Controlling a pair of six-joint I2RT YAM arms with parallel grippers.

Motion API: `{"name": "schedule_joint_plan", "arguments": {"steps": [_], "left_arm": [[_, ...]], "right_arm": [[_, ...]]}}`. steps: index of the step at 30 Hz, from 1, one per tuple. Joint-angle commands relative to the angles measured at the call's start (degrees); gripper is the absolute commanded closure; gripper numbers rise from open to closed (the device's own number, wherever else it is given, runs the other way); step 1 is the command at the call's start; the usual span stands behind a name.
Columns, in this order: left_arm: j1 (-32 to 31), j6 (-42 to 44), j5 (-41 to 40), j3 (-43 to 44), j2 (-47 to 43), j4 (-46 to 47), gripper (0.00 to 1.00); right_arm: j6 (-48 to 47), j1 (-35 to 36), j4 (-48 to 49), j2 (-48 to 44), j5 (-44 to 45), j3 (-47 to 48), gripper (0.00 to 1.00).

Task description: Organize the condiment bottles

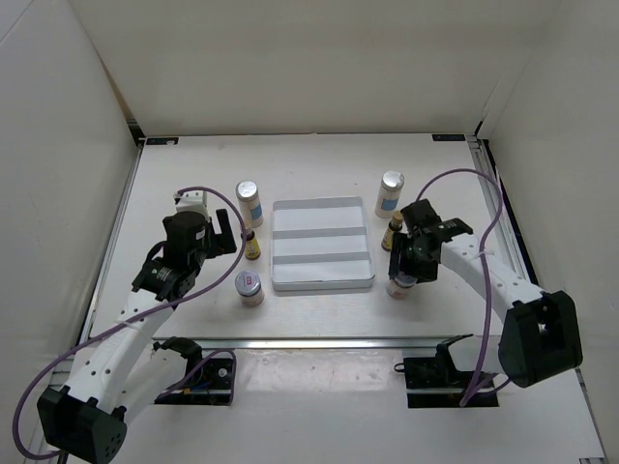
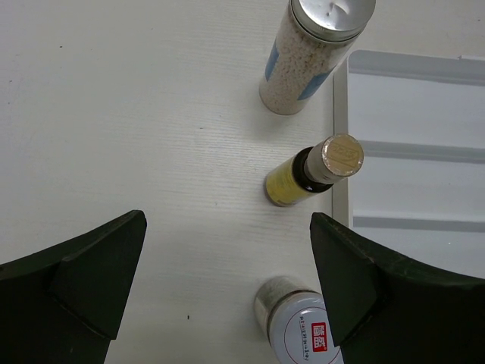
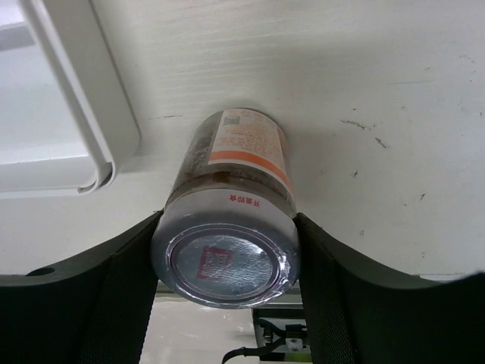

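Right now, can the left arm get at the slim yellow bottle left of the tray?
Probably yes. The left hand is open, and the yellow bottle stands upright ahead with nothing between. The squat jar close by and the tray beside the bottle leave little room.

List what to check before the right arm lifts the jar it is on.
1. Right jaws against both sides of the jar: ok.
2. Grip firm enough to lift: cannot tell.
3. Jar upright on the table: ok.
4. Tray bare, with room for the jar: ok.
5. Amber bottle clear of the right arm's path: cannot tell, it stands close behind the jaws.
6. Left jaws open and holding nothing: ok.
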Motion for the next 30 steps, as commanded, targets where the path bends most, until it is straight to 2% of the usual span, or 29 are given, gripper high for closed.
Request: {"name": "schedule_joint_plan", "arguments": {"steps": [1,3,8,15,20,30], "left_arm": [[-0.3,-0.6,-1.1,2.0,-1.0,-0.2,0.00],[-0.3,-0.6,-1.1,2.0,-1.1,-0.2,0.00],[-0.3,-0.1,-1.1,2.0,-1.1,-0.2,0.00],[-0.3,-0.1,-1.1,2.0,-1.1,-0.2,0.00],[-0.3,-0.1,-1.1,2.0,-1.1,-0.2,0.00],[-0.3,-0.1,-1.1,2.0,-0.5,-0.2,0.00]], "right_arm": [[0.2,4.7,-2.9,-2.4,4.8,5.7,0.74],[-1.2,8.1,-4.2,-3.3,6.5,10.5,0.82],[-2.9,15.1,-5.5,-2.8,9.2,19.4,0.89],[-5.6,19.4,-3.5,6.5,10.2,24.8,0.90],[-6.2,19.4,-1.4,11.3,7.4,24.2,0.92],[-5.6,19.4,4.3,15.9,3.6,17.3,0.92]]}}
